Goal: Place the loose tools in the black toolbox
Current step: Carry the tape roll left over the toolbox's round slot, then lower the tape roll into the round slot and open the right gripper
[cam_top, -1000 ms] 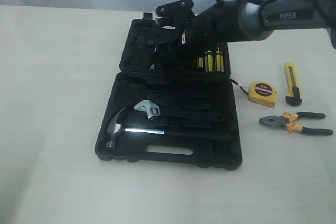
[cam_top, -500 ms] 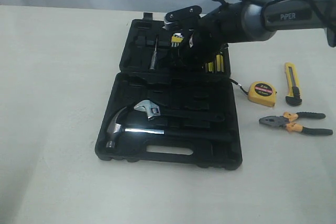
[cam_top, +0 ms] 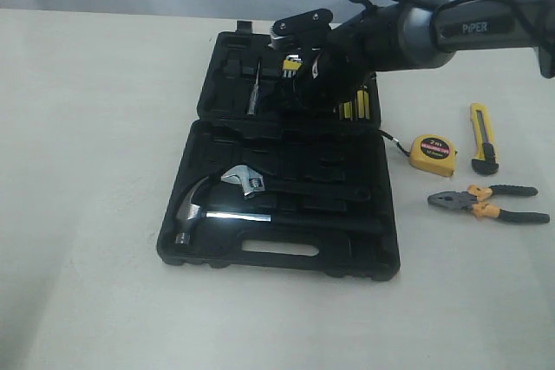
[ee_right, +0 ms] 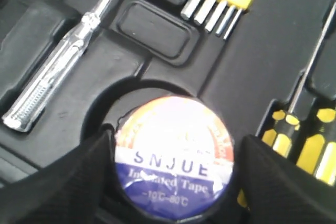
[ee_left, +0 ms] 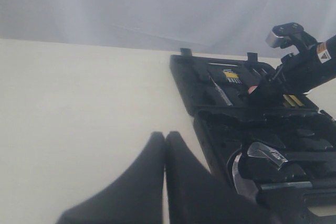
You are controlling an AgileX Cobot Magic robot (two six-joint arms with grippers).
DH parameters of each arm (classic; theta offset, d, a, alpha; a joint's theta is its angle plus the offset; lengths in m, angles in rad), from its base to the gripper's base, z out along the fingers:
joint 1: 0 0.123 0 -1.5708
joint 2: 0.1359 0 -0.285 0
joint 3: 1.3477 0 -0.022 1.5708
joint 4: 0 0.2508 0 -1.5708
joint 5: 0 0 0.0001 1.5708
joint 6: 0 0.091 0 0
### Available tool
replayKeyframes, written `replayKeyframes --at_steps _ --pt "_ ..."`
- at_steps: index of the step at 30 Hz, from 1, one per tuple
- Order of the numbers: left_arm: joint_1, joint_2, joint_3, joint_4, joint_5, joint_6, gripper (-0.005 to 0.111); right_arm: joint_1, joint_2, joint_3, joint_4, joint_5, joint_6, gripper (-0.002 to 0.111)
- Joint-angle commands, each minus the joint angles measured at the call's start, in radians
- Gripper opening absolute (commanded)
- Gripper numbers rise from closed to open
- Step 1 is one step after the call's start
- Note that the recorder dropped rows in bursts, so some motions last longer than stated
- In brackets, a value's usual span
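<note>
So the right arm (cam_top: pixel 451 28) comes in from the right side and reaches across the middle, wrist bent down. The right end effector (ee_right: pixel 173 150) has its jaws spread wide. The left end effector (ee_left: pixel 165 156) sits well above the table, fingers (ee_left: pixel 136 182) pressed together, basically closed, tips pointing fwd.

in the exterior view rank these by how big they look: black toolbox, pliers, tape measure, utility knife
1. black toolbox
2. pliers
3. utility knife and yellow tape measure: too close to rank. The knife looks longer and the tape measure bulkier.
</note>
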Motion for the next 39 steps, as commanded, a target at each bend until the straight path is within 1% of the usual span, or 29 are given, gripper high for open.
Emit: replayKeyframes --at_steps 1,9,25,31,39 --pt "-0.006 -0.002 0.003 0.006 -0.004 -0.001 0.0 0.027 -0.001 -0.001 0.008 0.009 -0.01 0.067" --pt "-0.006 -0.002 0.003 0.006 -0.004 -0.001 0.0 0.036 -0.001 -0.001 0.06 0.031 -0.028 0.067" --pt "-0.006 -0.002 0.003 0.006 -0.004 -0.001 0.0 0.036 -0.065 -0.001 0.059 0.038 0.021 0.067" --pt "-0.006 -0.002 0.003 0.006 -0.004 -0.001 0.0 0.036 -0.059 -0.001 0.059 0.056 0.034 0.067" --pt "-0.006 -0.002 0.003 0.006 -0.004 -0.001 0.0 0.036 -0.057 -0.001 0.057 0.037 0.031 0.067"
